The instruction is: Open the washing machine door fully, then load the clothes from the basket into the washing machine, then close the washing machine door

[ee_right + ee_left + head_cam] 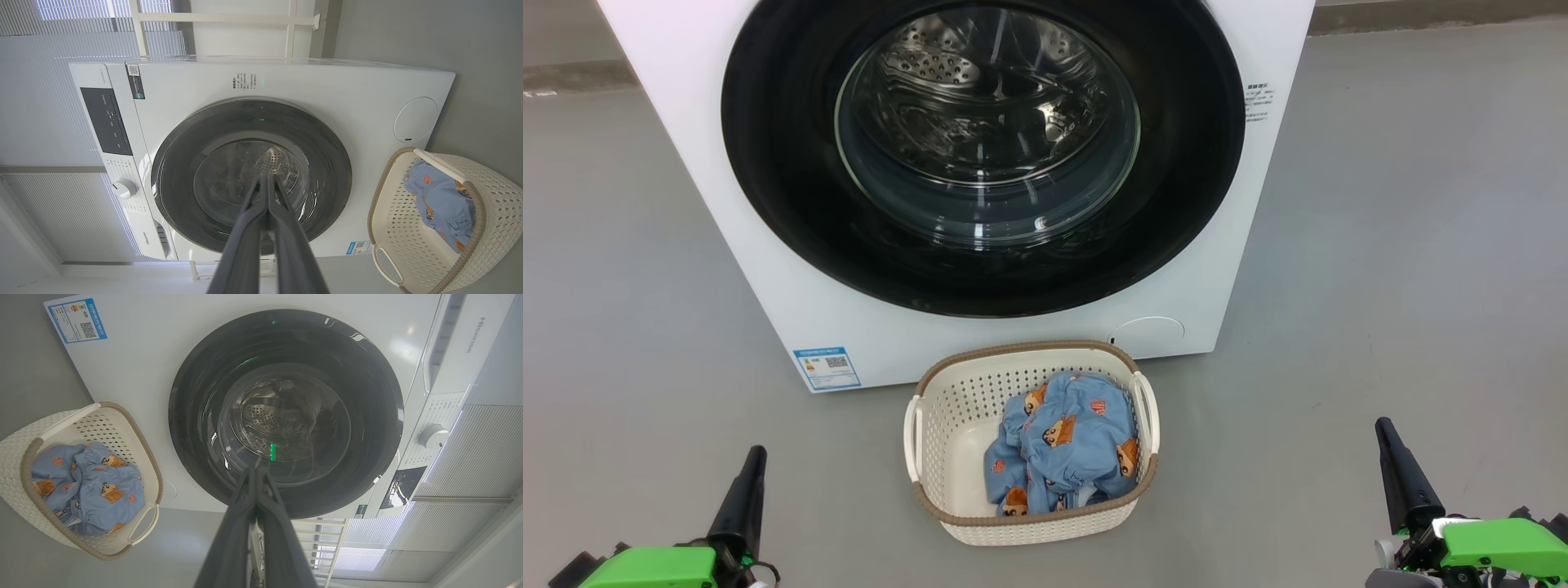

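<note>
Left gripper (756,457) and right gripper (1387,437) are both clenched on nothing. The basket (1029,348) of clothes (1062,441) sits between them, with the closed washing machine door (768,163) further ahead.

Left gripper (756,457) low at near left, right gripper (1385,431) near right; both fingers pressed together, empty, pointing forward.
</note>
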Motion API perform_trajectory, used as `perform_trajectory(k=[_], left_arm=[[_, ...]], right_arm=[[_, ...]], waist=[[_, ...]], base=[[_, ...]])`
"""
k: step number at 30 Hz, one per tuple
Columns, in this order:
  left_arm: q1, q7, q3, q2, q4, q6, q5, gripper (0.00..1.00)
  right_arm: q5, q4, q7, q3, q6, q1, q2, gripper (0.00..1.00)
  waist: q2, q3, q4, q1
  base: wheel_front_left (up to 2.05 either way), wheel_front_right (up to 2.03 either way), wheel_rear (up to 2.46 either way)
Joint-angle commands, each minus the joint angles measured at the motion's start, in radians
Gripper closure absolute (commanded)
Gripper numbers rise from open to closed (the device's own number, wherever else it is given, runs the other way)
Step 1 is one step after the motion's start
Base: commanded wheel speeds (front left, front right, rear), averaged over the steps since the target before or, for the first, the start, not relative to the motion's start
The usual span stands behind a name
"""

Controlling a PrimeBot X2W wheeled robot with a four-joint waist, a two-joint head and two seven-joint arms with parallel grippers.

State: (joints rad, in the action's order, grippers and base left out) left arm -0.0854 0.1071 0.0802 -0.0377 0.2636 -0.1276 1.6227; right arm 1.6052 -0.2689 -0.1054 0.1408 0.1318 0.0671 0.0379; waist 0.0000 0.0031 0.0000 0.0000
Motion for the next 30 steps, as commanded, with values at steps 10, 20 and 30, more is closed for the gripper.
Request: perform_trajectory(k=[10, 20, 30], left_arm=[[0.021, -0.001, -0.004, 0.011, 0.033, 0.000, 0.002, 0.00], [0.011, -0.019, -0.011, 0.001, 0.013, 0.000, -0.019, 0.00], [-0.003, -0.058, -0.033, -0.024, -0.008, 0.000, -0.081, 0.00]], right_arm=[[-0.002, -0.037, 0.003, 0.000, 0.000, -0.019, -0.008, 0.00], [-0.036, -0.027, 0.029, -0.016, 0.000, -0.001, -0.002, 0.00], [-0.135, -0.010, 0.059, -0.023, 0.000, 0.017, 0.003, 0.00]], waist=[[0.0000, 0.000, 0.000, 0.0000], [0.0000, 0.000, -0.001, 0.0007], [0.0000, 0.004, -0.004, 0.0000]], base=[[0.00, 0.00, 0.00], [0.00, 0.00, 0.00], [0.00, 0.00, 0.00]])
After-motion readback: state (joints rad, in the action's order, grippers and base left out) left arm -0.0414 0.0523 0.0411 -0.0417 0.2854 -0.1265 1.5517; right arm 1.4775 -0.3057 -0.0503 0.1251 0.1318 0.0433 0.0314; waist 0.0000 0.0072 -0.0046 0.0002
